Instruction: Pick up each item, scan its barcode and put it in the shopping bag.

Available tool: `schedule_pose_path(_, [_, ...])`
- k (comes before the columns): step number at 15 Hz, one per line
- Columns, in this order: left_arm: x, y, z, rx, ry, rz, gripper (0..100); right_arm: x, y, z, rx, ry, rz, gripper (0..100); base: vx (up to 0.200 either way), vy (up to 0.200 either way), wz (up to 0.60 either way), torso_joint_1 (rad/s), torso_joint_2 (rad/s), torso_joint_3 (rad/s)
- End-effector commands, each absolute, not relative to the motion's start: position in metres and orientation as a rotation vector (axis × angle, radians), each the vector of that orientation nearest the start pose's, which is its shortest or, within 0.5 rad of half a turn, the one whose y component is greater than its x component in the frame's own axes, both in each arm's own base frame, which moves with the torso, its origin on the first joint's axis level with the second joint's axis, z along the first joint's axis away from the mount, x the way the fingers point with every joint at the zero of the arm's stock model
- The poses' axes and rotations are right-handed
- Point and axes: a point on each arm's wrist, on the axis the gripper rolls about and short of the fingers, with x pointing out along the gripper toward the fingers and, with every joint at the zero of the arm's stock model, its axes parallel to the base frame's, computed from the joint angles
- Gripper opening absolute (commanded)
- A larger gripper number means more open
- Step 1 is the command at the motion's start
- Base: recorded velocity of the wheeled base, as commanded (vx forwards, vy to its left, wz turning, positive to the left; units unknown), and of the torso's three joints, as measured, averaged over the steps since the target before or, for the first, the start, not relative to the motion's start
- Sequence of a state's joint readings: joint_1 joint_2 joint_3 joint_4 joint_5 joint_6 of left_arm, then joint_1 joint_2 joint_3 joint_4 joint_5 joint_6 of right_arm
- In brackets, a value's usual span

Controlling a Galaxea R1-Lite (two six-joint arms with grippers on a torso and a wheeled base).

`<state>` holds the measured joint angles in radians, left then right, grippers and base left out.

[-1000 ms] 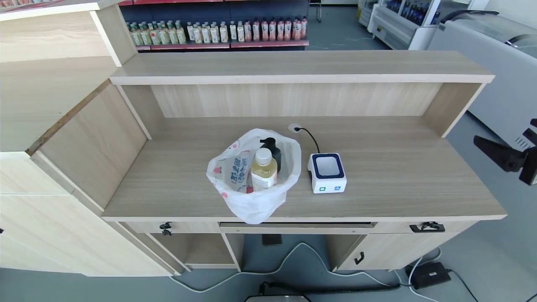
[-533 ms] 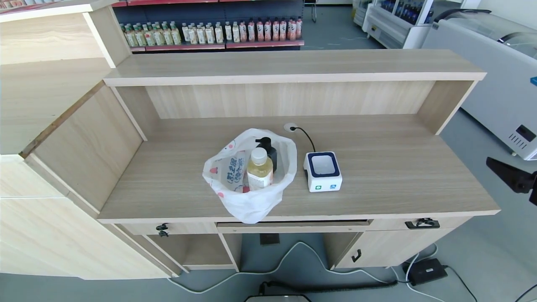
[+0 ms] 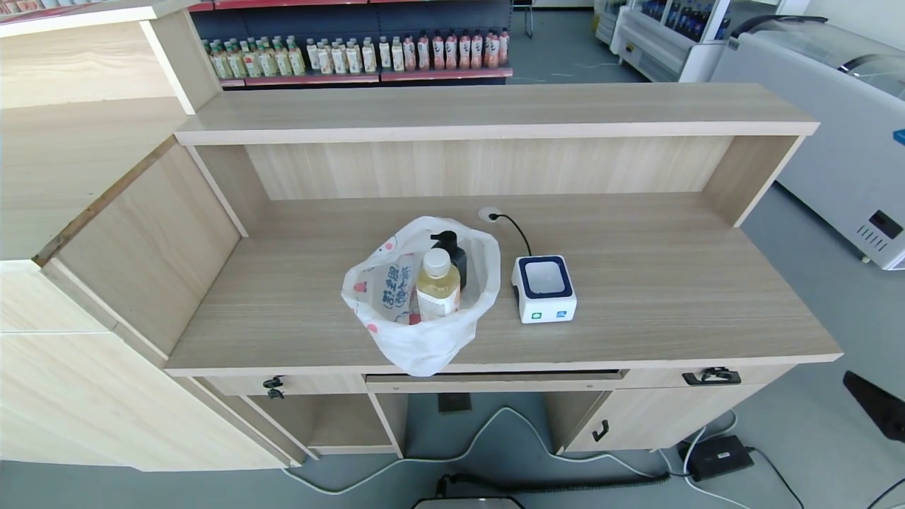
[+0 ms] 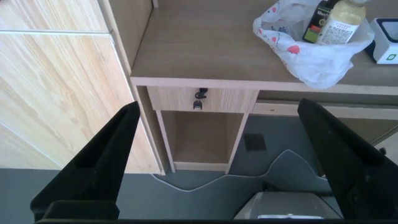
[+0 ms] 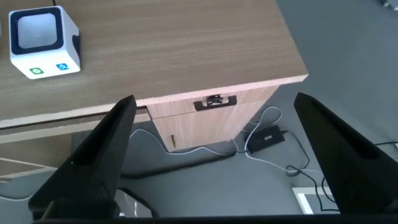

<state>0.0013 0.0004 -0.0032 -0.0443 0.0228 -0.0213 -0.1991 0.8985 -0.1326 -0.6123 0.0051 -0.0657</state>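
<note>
A white shopping bag (image 3: 417, 332) with red marks stands open on the wooden counter (image 3: 672, 283). Inside it are a yellow-drink bottle (image 3: 437, 284) with a white cap, a black pump bottle (image 3: 454, 249) and a blue-printed pouch (image 3: 396, 295). The white barcode scanner (image 3: 543, 288) sits just right of the bag. My right gripper (image 5: 214, 99) hangs open and empty, low beyond the counter's right front corner; one dark finger (image 3: 877, 408) shows in the head view. My left gripper (image 4: 219, 104) is open and empty, in front of the counter's left cupboard, with the bag (image 4: 311, 53) farther off.
A black cable (image 3: 520, 233) runs from the scanner to a grommet. A raised shelf (image 3: 495, 113) walls the counter's back and sides. Keys hang from the drawer locks (image 3: 710, 377). Cables and a power brick (image 3: 717, 459) lie on the floor. Freezers (image 3: 834, 106) stand at the right.
My right gripper has dropped lower along the right edge of the head view. The head camera shifted slightly at first. The bag, its items and the scanner stay put.
</note>
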Motion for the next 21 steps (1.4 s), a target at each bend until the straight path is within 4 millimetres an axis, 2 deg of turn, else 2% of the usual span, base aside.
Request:
schedule_pose_path(1, [-0.023, 0.000, 0.081, -0.024, -0.048, 0.024, 100, 0.040, -0.007, 0.122, -0.032, 0.104, -0.170, 100, 0.000, 0.000, 0.00, 0.000, 0.00, 0.000])
schedule_pose_path(3, [-0.023, 0.000, 0.081, -0.024, -0.048, 0.024, 100, 0.013, -0.002, 0.106, -0.017, 0.098, -0.116, 100, 0.000, 0.000, 0.00, 0.000, 0.00, 0.000])
schedule_pose_path(6, [-0.023, 0.000, 0.081, -0.022, -0.048, 0.024, 100, -0.015, 0.000, 0.082, -0.018, 0.045, -0.092, 100, 0.000, 0.000, 0.00, 0.000, 0.00, 0.000])
schedule_pose_path(9, [-0.023, 0.000, 0.081, -0.022, -0.048, 0.024, 100, -0.023, -0.001, 0.075, 0.001, 0.005, -0.029, 100, 0.000, 0.000, 0.00, 0.000, 0.00, 0.000])
schedule_pose_path(21, [-0.023, 0.000, 0.081, -0.022, -0.048, 0.024, 100, -0.023, -0.001, 0.074, 0.032, 0.010, -0.029, 100, 0.000, 0.000, 0.00, 0.000, 0.00, 0.000])
